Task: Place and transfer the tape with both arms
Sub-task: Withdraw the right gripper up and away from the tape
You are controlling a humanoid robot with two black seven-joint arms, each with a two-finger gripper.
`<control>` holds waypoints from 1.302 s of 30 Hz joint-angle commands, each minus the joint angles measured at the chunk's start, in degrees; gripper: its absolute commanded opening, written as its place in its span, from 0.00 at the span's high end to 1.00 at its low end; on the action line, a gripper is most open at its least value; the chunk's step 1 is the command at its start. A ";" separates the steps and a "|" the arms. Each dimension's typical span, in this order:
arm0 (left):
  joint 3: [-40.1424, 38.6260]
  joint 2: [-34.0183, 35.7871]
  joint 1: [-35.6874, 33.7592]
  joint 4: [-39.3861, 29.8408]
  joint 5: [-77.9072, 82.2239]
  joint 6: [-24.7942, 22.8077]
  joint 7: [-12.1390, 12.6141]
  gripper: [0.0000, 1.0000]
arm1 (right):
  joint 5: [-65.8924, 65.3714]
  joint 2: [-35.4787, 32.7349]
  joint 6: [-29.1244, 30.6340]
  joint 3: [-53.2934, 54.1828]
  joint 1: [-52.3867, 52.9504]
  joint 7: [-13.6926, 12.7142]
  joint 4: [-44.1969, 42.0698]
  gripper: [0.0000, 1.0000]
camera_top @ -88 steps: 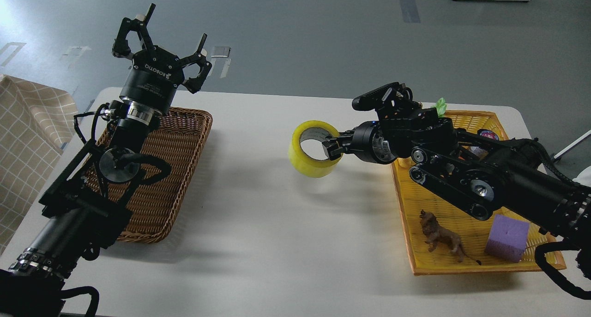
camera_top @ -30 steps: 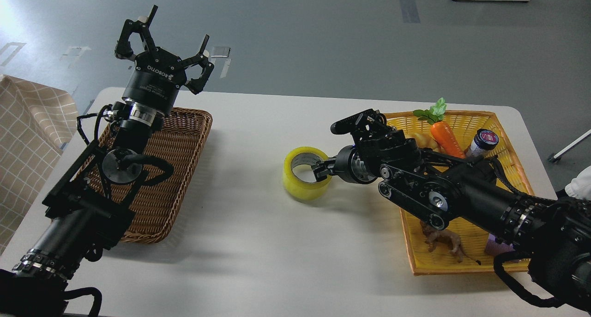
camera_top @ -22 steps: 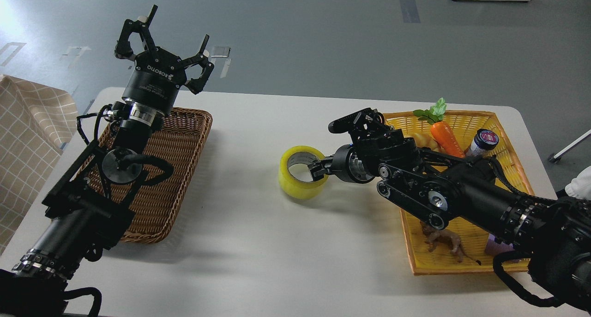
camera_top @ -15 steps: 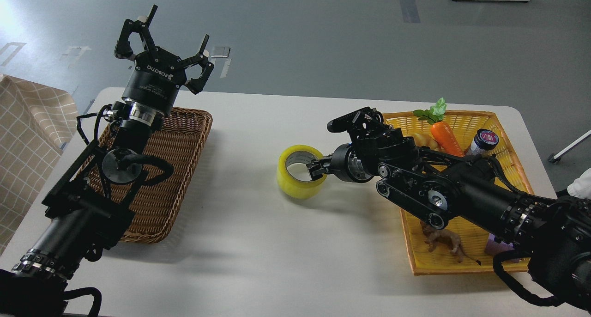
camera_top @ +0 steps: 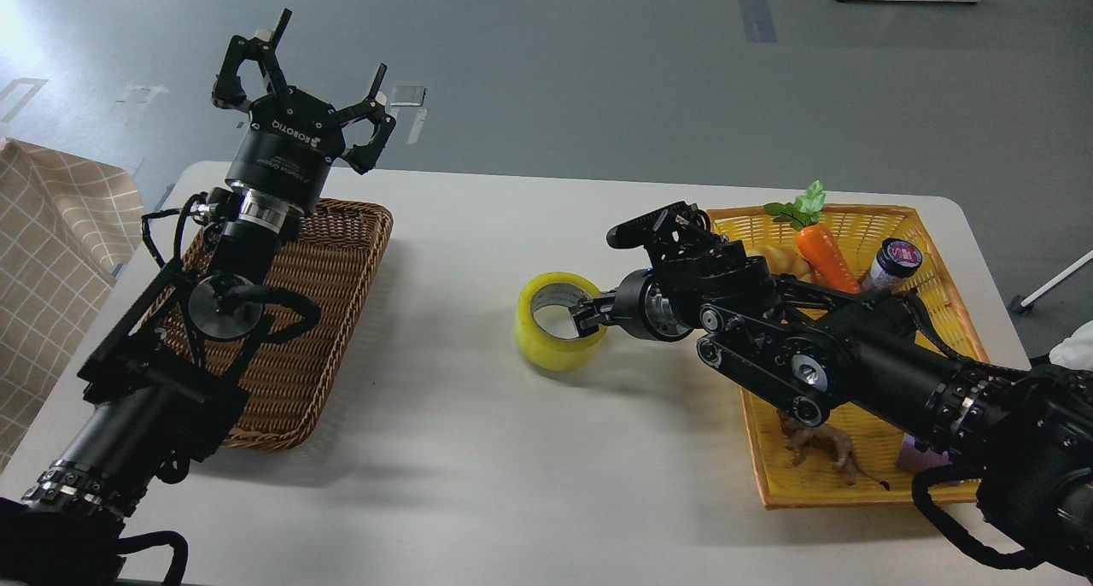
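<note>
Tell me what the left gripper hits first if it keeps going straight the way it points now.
Nothing visible: the open left gripper points up and away over the table's far edge, toward bare grey floor. Depth is uncertain.

1 head view, high above the table (camera_top: 478, 449), facing forward and down, moderately near

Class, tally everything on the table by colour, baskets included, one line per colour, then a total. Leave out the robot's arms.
Yellow: 3, tape, basket, bread roll
Brown: 2, wicker basket, toy animal
Orange: 1, carrot
Purple: 1, cube
Other: 1, bottle
Total: 8
</note>
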 commanded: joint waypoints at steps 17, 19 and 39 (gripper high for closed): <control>0.17 0.01 0.02 0.00 0.01 0.00 0.00 0.02 | 0.28 0.00 0.00 4.69 0.48 0.02 0.40 0.04; 0.17 0.01 -0.06 0.00 0.01 0.00 0.00 0.02 | 0.28 0.00 0.00 6.10 1.01 0.02 0.40 0.04; 0.44 0.89 -1.21 0.09 7.82 0.00 0.36 0.02 | 22.42 -12.66 0.00 49.85 -3.29 0.02 9.11 0.00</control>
